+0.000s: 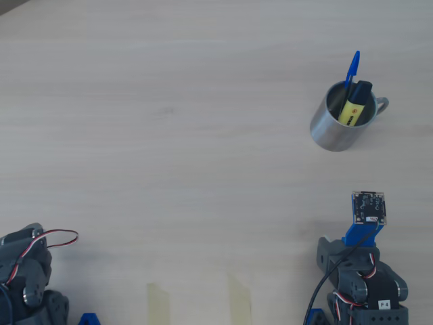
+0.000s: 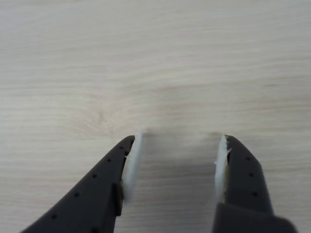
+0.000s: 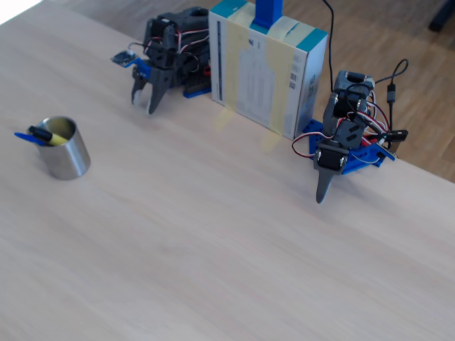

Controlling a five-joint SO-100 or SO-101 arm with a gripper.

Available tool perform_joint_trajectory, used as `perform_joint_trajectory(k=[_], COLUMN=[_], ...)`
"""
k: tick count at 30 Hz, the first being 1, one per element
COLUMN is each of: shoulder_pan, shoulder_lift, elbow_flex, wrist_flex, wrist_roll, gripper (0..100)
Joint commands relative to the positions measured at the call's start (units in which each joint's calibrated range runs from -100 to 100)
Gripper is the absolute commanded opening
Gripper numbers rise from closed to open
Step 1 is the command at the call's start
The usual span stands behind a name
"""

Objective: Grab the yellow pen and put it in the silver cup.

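The yellow pen (image 1: 353, 108) with its black cap stands tilted inside the silver cup (image 1: 331, 132) at the right of the overhead view. From the fixed view the cup (image 3: 67, 160) sits at the far left, the yellow pen (image 3: 51, 137) leaning over its rim. My gripper (image 2: 180, 138) is open over bare wood, with nothing between its white-padded fingers. In the fixed view the gripper (image 3: 142, 105) hangs close to the table near the arm's base, well away from the cup. In the overhead view the gripper's own body (image 1: 369, 206) covers most of the fingers.
A blue pen (image 1: 352, 68) also stands in the cup. A second arm (image 3: 341, 142) rests at the table's far edge, beside a white and teal box (image 3: 266, 71). Two tape patches (image 1: 159, 301) lie near the bases.
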Motion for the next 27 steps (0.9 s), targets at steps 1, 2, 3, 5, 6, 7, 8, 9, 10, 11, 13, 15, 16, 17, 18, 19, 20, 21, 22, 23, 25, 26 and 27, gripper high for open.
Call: perform_joint_trajectory(k=[1,2,3,5,6,7,8,9,10,11,13,15,16,17,18,19,20,21,22,23,25,26,27], shoulder_pan=[0.1,0.2,0.6,1.3,1.6,1.8,1.9,1.9,1.9,1.9,1.8,1.8,1.8,1.8,1.8,1.8,1.7,1.4,1.3,1.3,1.3,1.3,1.3], shoulder_lift=[0.2,0.2,0.2,0.2,0.2,0.2,0.2,0.2,0.2,0.2,0.2,0.2,0.2,0.2,0.2,0.2,0.2,0.2,0.2,0.2,0.2,0.2,0.3], elbow_flex=[0.5,0.5,0.5,0.5,0.5,0.5,0.5,0.5,0.5,0.5,0.5,0.5,0.5,0.5,0.5,0.5,0.5,0.5,0.5,0.5,0.5,0.5,0.5], wrist_flex=[1.0,1.0,1.0,1.0,1.0,1.0,1.0,1.0,1.0,1.0,1.0,1.0,1.0,1.0,1.0,1.0,1.0,1.0,1.0,1.0,1.0,1.0,1.0], wrist_roll=[0.1,0.1,0.0,0.1,0.1,0.1,0.1,0.1,0.0,-0.2,-0.3,-0.3,-0.3,-0.3,-0.3,-0.3,-0.2,0.0,0.1,0.2,0.2,0.2,0.2], gripper=[24,24,24,23,21,19,17,16,14,13,10,7,6,4,2,2,2,2,2,2,2,2,3])
